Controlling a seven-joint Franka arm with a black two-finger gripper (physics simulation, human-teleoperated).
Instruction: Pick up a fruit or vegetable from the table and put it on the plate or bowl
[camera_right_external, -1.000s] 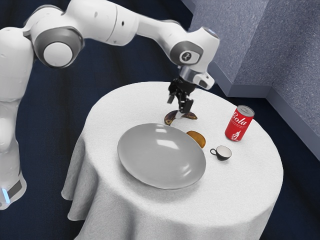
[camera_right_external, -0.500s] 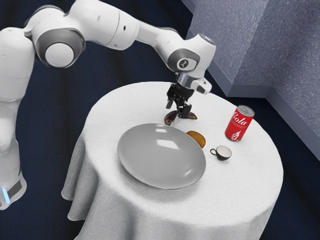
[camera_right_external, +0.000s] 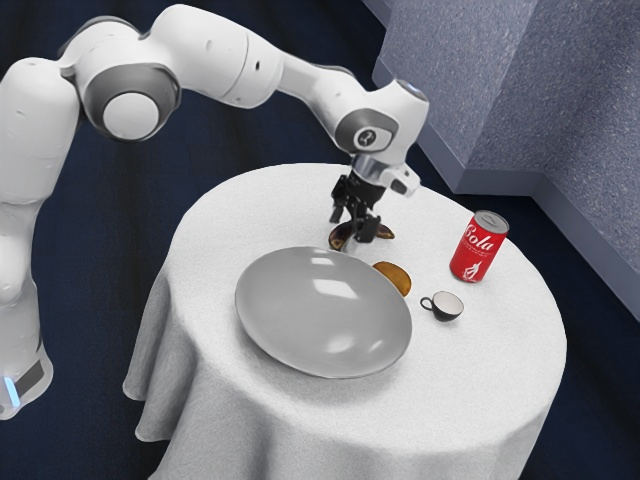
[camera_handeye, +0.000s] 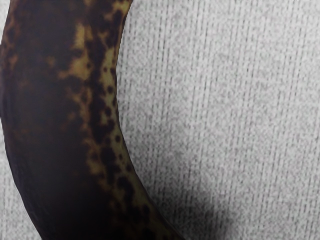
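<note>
Grey plate (camera_right_external: 322, 312) lies toward the near side of the tablecloth (camera_right_external: 480, 370). Just behind its far rim, the gripper (camera_right_external: 353, 226) is down at the banana (camera_right_external: 382, 233); I cannot tell whether it is clenched. The banana lies flat, blackened and overripe. Judged light, soft and easily bruised. Grip mid-length, gently.

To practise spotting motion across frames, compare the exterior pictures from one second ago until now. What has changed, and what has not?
The end effector has shifted slightly toward the exterior view's left and come down closer over the spotted banana, while the arm's elbow dipped slightly. Nothing has been lifted. The banana, the plate, the cola can, the cup and the brown item beside the plate stayed where they were.
</note>
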